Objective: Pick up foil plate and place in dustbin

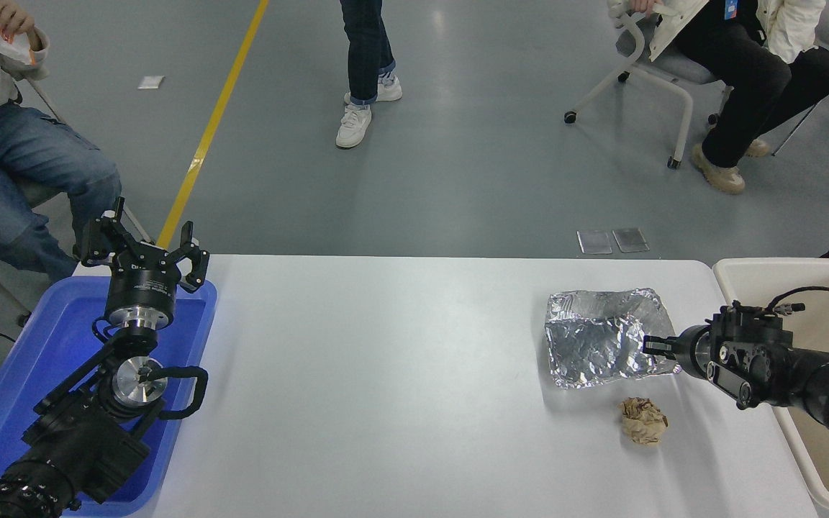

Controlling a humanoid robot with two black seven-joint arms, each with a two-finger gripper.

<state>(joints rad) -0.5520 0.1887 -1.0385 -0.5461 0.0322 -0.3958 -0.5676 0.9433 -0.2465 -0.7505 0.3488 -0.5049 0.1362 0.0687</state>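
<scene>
Foil plate (pixel 601 338), long axis left-right.

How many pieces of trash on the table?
2: the foil plate near the right edge, with the right gripper at its right rim, and a brown paper ball just in front of it. None seems hidden.

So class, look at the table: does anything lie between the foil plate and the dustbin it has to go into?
Nothing visible blocks that path. The foil plate lies on the white table, the dustbin is off the table's right edge, and only the right gripper reaches across from there. The crumpled brown paper ball lies nearer the camera, clear of it.
</scene>
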